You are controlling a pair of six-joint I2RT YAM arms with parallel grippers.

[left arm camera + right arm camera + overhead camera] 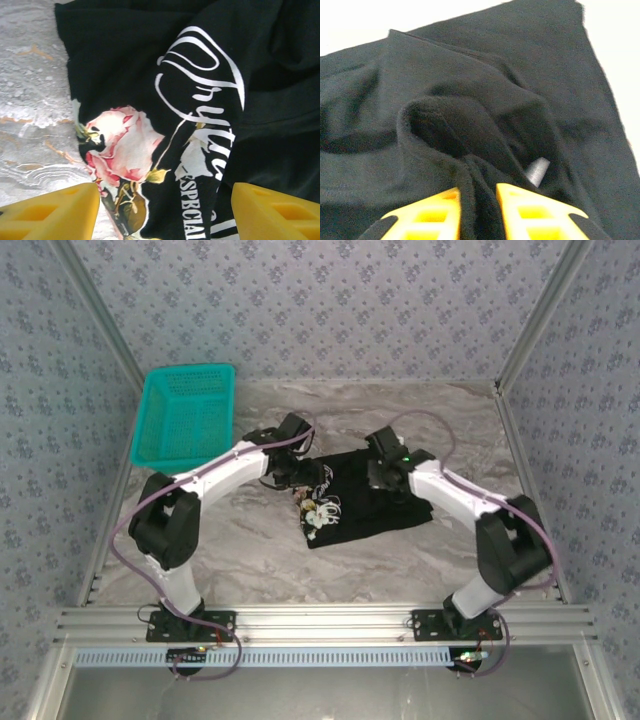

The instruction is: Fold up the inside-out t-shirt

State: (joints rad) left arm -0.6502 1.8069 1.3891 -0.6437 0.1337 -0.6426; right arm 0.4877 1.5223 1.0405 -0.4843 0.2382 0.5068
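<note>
The inside-out t-shirt lies crumpled on the marble table, black with a rose and white lettering print at its left end. My left gripper hovers over that printed end, open, its yellow fingers wide apart with the print between and below them. My right gripper is at the shirt's far right part. Its yellow fingertips are pinched on a raised fold of black cloth. A small pale tag shows just beyond them.
A teal mesh basket stands at the back left of the table. Patterned walls and metal frame posts enclose the table. Bare marble lies in front of the shirt.
</note>
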